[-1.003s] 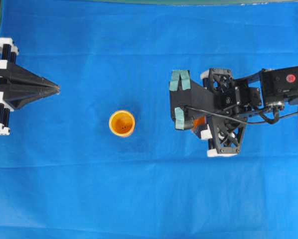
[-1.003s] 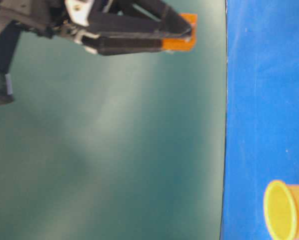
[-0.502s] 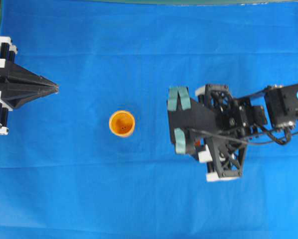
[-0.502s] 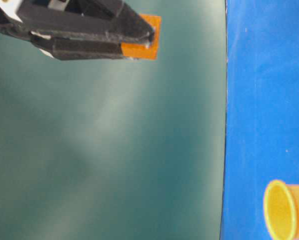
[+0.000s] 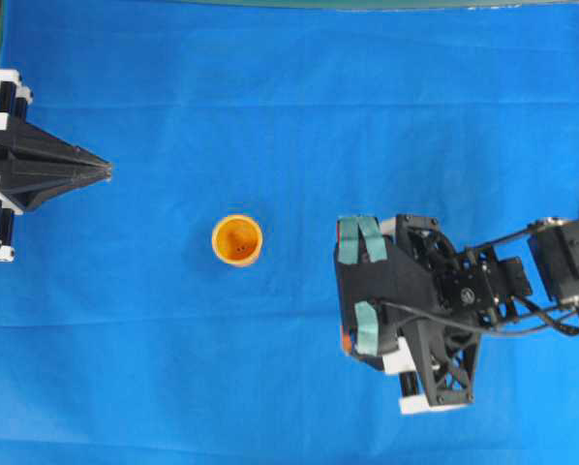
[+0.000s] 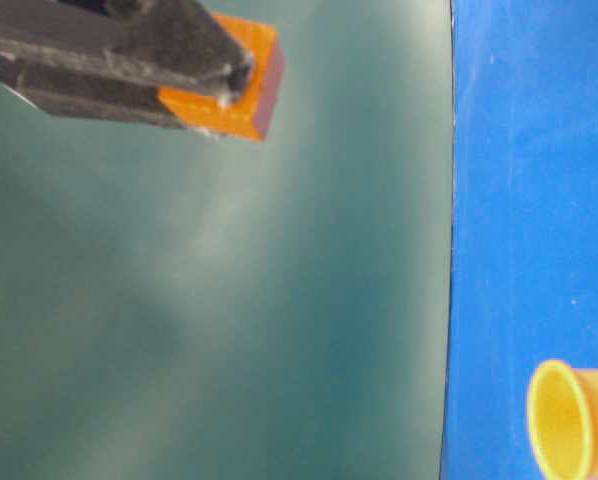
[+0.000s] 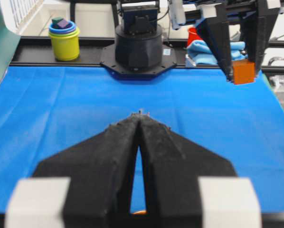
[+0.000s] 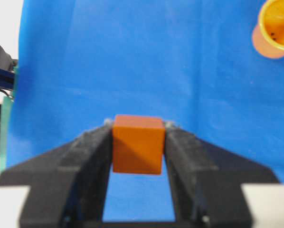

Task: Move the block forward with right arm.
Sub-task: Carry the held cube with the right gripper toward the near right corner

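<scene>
The block [image 8: 137, 145], a small orange cube, is pinched between the tips of my right gripper [image 8: 137, 124] and held above the blue cloth. In the table-level view the block [image 6: 234, 75] hangs high in the air at the end of the black fingers. From above, the right gripper [image 5: 352, 286] with teal tape on its fingers sits right of centre and covers the block. The left wrist view shows the block [image 7: 243, 72] at upper right. My left gripper [image 5: 108, 171] rests at the left edge, shut and empty.
A round yellow-orange cup [image 5: 237, 239] stands upright mid-table, left of the right gripper. The right arm's black base [image 7: 139, 42] is at the far end of the blue cloth [image 5: 270, 87]. A stack of coloured cups [image 7: 64, 40] stands beyond the cloth.
My right gripper, still holding the block, has moved toward the bottom edge of the overhead view and slightly right. The left gripper and the cup have stayed put.
</scene>
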`<action>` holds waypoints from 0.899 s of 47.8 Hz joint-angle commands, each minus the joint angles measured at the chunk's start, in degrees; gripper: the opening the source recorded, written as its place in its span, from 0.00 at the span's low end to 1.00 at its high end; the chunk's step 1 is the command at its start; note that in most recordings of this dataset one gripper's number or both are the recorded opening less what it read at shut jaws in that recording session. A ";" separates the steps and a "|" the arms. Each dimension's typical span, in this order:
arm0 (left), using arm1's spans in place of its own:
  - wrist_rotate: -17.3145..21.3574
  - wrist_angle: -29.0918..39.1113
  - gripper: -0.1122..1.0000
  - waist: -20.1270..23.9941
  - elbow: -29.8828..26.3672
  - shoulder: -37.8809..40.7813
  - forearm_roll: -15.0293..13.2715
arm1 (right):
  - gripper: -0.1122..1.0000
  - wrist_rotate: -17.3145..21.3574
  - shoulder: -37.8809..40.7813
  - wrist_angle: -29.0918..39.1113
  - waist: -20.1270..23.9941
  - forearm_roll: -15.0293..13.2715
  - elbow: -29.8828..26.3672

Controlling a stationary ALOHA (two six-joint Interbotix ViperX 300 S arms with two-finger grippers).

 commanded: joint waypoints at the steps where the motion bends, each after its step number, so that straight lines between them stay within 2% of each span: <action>1: -0.09 -0.18 0.11 0.09 -1.93 0.26 0.18 | 0.47 0.18 -1.23 -0.35 1.05 0.09 -1.49; 34: 0.70 2.11 0.11 0.09 -2.11 -1.14 0.18 | 0.47 0.26 -1.32 -0.79 6.68 0.18 -1.58; 43: -0.09 1.85 0.11 0.09 -2.29 -1.23 0.09 | 0.47 0.35 -1.32 -2.99 8.26 0.18 -1.76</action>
